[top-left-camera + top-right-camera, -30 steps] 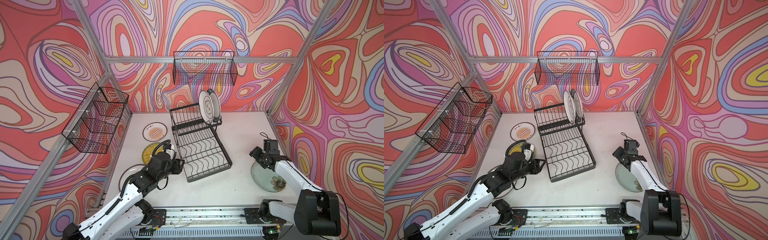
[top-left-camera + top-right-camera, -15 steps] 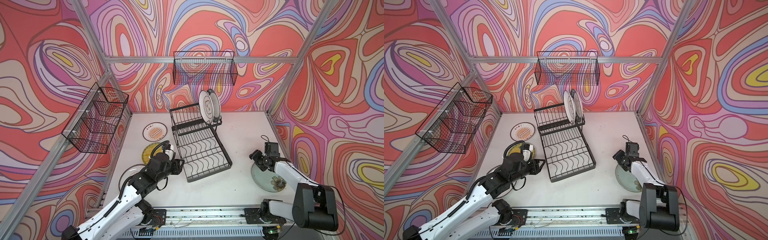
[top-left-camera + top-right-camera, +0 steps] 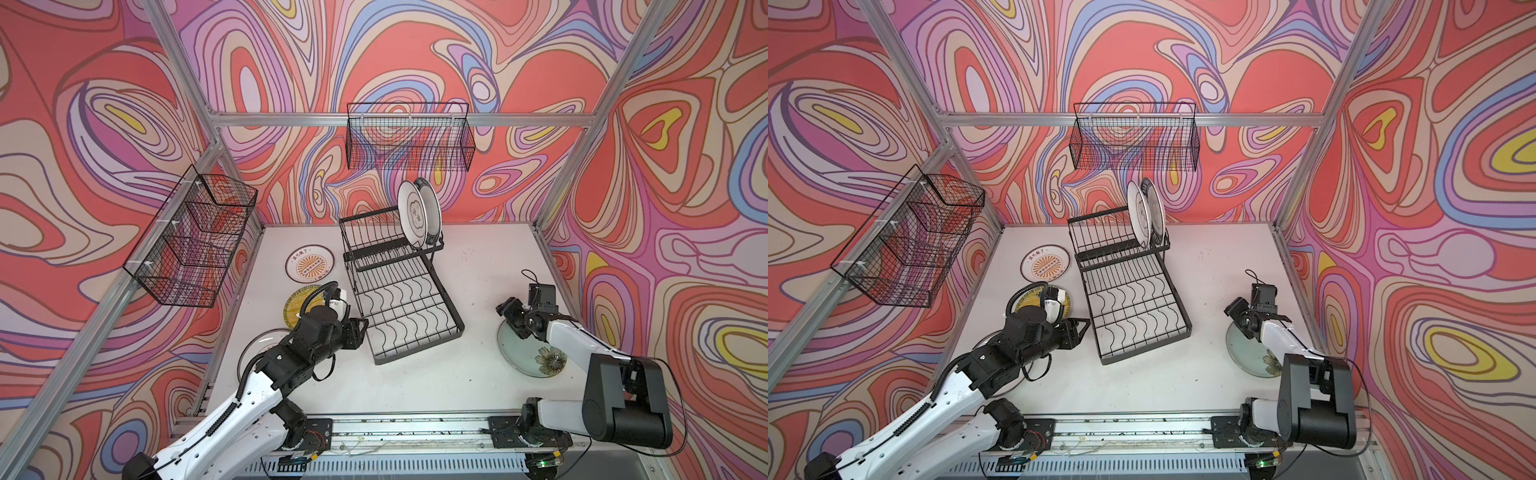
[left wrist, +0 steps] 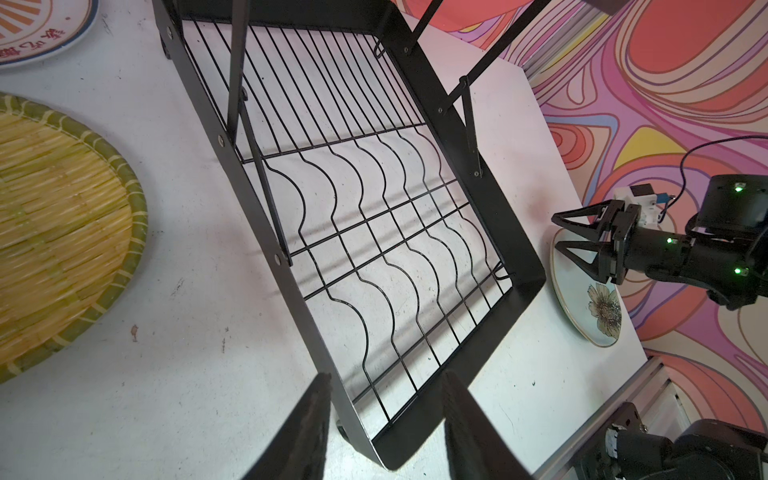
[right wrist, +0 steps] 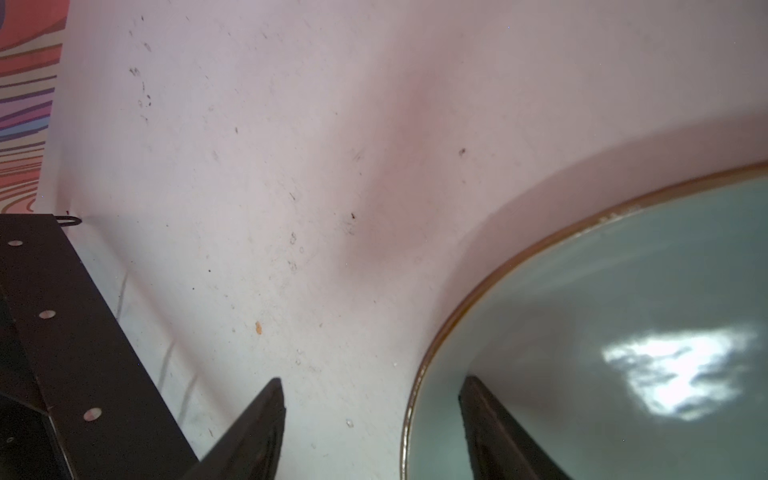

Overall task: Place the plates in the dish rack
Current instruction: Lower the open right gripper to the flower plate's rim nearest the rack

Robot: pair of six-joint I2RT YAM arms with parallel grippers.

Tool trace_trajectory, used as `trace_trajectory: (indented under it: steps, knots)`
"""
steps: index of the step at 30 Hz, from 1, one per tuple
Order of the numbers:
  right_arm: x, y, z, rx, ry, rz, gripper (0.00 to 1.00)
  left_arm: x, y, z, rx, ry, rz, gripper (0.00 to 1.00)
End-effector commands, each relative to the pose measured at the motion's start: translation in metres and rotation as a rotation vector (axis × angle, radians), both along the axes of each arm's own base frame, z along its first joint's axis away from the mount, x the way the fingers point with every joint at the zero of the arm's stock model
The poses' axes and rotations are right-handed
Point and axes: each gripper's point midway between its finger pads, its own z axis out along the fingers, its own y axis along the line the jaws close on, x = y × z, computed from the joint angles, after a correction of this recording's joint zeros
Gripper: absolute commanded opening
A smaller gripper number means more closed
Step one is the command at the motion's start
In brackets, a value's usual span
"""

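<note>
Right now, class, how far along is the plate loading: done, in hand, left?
Done: two plates stand in the raised tier of the dish rack. In hand: the open right hand straddles the rim of the green floral plate, not yet gripping; the left hand sits at the rack's corner. Left: that plate, the sunburst plate, the yellow woven plate and a half-hidden plate under the left arm.
</note>
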Motion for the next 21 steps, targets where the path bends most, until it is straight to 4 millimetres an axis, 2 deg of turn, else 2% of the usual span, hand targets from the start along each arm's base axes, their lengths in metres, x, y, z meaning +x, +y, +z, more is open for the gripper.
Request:
trace_trajectory:
  steps: [1, 21]
  knots:
    - [0.009, 0.005, -0.003, 0.040, -0.011, 0.006, 0.68, -0.001, 0.002, 0.000, 0.013, -0.007, 0.000, 0.47]
    - [0.059, 0.005, 0.003, 0.069, -0.086, 0.036, 0.65, -0.001, 0.003, 0.000, 0.019, -0.004, 0.006, 0.47]
